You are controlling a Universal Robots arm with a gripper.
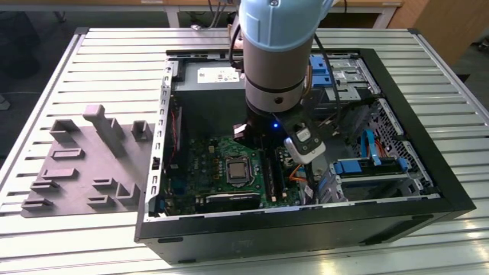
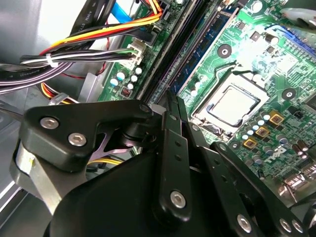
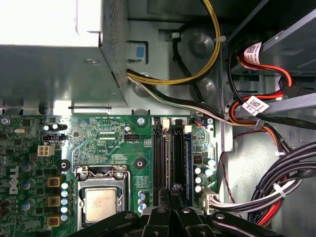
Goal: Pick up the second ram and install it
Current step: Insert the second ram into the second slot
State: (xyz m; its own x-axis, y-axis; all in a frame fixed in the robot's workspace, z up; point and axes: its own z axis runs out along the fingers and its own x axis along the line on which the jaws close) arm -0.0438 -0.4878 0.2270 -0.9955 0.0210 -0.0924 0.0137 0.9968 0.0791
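1. The arm (image 1: 275, 57) reaches straight down into the open computer case (image 1: 447, 189), with the gripper (image 3: 171, 195) low over the green motherboard (image 3: 98, 143).
2. Tool state: in both wrist views the two fingers (image 2: 170, 128) are drawn together, tips side by side with barely a sliver between them. That reads as clenched. Whether a board's edge is nipped in that sliver, I cannot make out.
3. The second ram (image 3: 178, 158) I take to be the long dark strip among the memory slots (image 3: 159, 158). It starts right at the fingertips and runs directly away from them.
4. Here is the relation that matters: the stick's long axis lies along the slots, and the fingertips sit on that same line at its near end. It is in line with the tool, not crosswise to it.
5. An empty-looking black slot lies just beside it, on the side towards the processor socket (image 3: 101, 202). The socket sits further out on that side of the tool.
6. On the opposite side of the tool, a bundle of cables (image 3: 276, 177) lies near but apart from the fingers.
7. I cannot tell whether the stick is fully seated or merely standing in the slot.
8. The grey holder tray (image 1: 84, 166) sits outside the case, well apart from the tool.
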